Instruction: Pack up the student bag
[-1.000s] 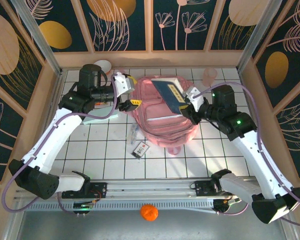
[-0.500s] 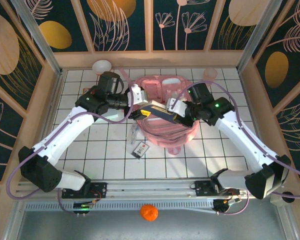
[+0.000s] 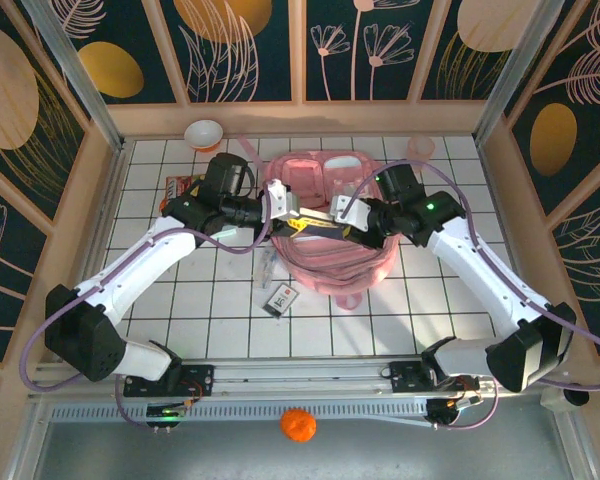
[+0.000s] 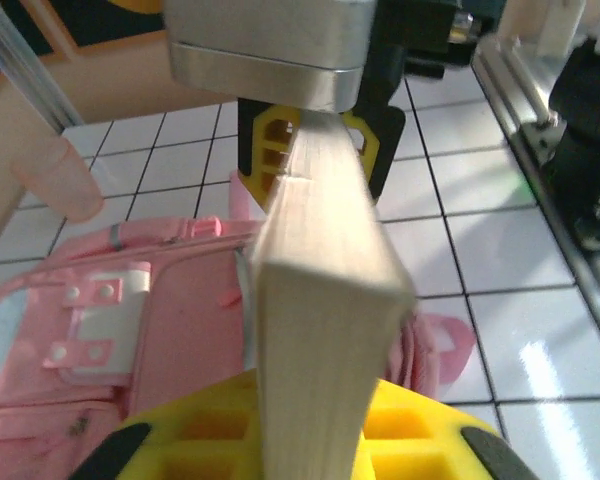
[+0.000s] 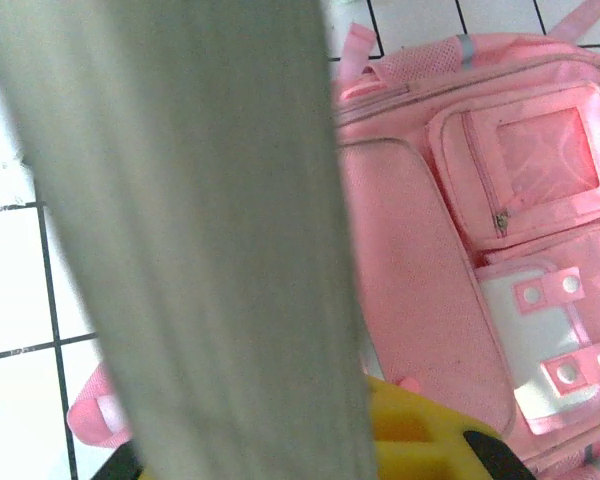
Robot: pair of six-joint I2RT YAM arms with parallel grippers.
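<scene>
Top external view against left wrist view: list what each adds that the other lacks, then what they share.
Top external adds: both arms whole, an orange bowl at the far left, a small flat item on the tiles, and an orange ball beyond the near rail. Left wrist adds: a close look at the pale page edge of the book, and the yellow fingers of the right gripper clamped on its far end. Shared: the book, gripped by the left gripper and the right gripper, over the pink student bag.

Centre: student bag point(image 3: 330, 262), book point(image 3: 315, 221) above it — bowl point(image 3: 203, 134) behind-left, cup point(image 3: 418, 148) behind-right, small box point(image 3: 283, 298) just before bag.
</scene>
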